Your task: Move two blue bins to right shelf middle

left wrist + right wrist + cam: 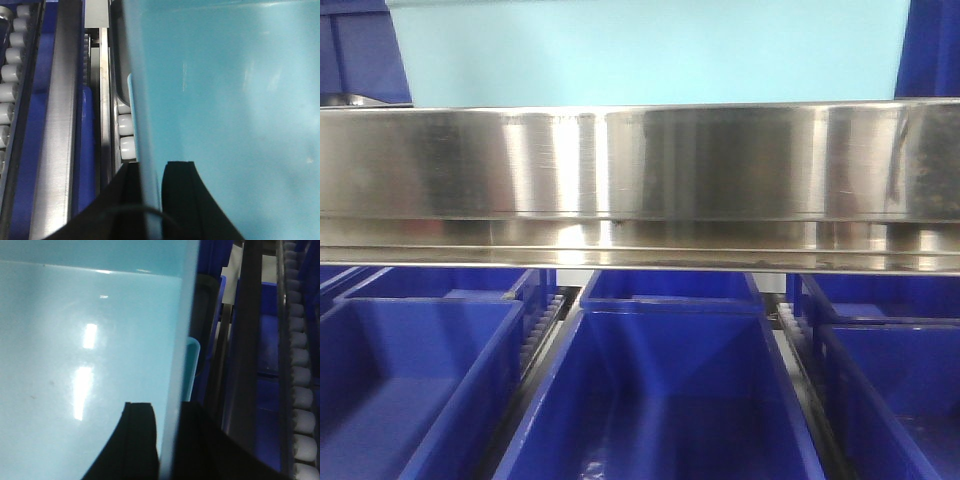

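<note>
Nearest the left wrist camera, the left gripper (152,205) shows two black fingers (180,200) straddling one wall of the pale blue bin (225,100), one finger inside and one outside. They are pressed onto the wall and pinching it. In the right wrist view the right gripper (167,450) does the same at another wall of the tub, with one dark finger against the glossy inner face and the other outside. Both claws are therefore clamped on the plastic, neither spread.

Only one pale tub can be counted in any view. A small pale lip (193,365) juts out beyond the wall, and I cannot tell whether it belongs to the same tub or to a second one.

Just past the left claw, three white rollers (125,127) sit in a column beside the bin's outer wall, with a brushed metal strip (55,125) farther out. On the right side, a longer column of rollers runs up the frame edge.

From the front camera, three royal-blue crates (660,400) form the near row below, with three more rims behind them. One steel rail (640,165) crosses above them. Beyond and above it is the pale tub, flanked by two dark blue crates, one on each side (360,50).
</note>
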You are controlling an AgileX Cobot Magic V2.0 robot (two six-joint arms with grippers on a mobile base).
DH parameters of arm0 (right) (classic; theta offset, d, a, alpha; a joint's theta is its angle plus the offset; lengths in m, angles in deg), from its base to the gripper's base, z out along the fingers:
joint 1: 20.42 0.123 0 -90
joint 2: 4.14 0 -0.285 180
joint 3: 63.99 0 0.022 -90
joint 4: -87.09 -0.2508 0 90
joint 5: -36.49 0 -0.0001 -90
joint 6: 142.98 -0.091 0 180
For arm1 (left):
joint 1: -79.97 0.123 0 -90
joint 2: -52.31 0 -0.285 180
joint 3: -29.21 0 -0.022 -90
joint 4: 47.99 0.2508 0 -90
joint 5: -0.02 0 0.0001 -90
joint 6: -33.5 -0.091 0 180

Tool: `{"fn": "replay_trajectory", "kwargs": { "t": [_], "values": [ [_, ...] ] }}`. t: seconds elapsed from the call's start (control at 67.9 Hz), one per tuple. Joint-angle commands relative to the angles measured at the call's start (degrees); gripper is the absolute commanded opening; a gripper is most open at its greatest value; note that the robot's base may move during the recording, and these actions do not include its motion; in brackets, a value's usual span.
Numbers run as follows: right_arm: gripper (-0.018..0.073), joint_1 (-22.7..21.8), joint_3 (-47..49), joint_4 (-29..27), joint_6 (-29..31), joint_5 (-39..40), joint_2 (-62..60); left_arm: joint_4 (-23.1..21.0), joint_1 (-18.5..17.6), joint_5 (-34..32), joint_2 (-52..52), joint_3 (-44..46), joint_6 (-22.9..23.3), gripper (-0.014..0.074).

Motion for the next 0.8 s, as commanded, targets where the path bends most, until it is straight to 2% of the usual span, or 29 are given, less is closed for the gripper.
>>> {"fn": "replay_trajectory", "kwargs": {
  "t": [0.0, 0.088, 0.162, 0.265, 0.324, 0.398, 0.457, 0.53, 0.781],
  "values": [
    [-0.0153, -0.1, 0.5, 1.0, 0.9, 0.7, -0.3, -0.5, -0.1, 1.7, -0.3, 0.5, 0.0, -0.0102],
    [-0.0141, -0.1, 0.5, 1.0, 0.9, 0.3, -0.3, -0.5, -0.1, 2.0, -0.3, 0.5, 0.0, -0.0027],
    [-0.0068, -0.1, 0.5, 1.0, 0.9, 0.0, -0.3, -0.5, -0.1, 2.2, -0.3, 0.5, 0.0, 0.0090],
    [0.0110, -0.1, 0.5, 1.0, 0.9, -0.6, -0.3, -0.5, -0.1, 2.5, -0.3, 0.5, 0.0, 0.0284],
    [0.0261, -0.1, 0.5, 1.0, 0.9, -0.6, -0.3, -0.5, -0.1, 2.5, -0.3, 0.5, 0.0, 0.0410],
    [0.0417, -0.1, 0.5, 1.4, 0.9, -0.6, -0.3, -0.4, -0.1, 2.5, -0.3, 0.5, -0.1, 0.0522],
    [0.0498, -0.1, 0.5, 1.7, 0.9, -0.9, -0.3, -0.4, -0.1, 2.8, -0.3, 0.5, -0.1, 0.0582],
    [0.0544, -0.1, 0.5, 1.7, 0.9, -1.8, -0.8, 0.1, -0.1, 2.9, -0.9, 0.5, -0.1, 0.0605],
    [0.0538, -0.1, 0.5, 1.7, 0.4, -7.7, -3.0, 5.1, -0.1, 2.9, -3.2, 0.5, -0.4, 0.0601]
  ]
}}
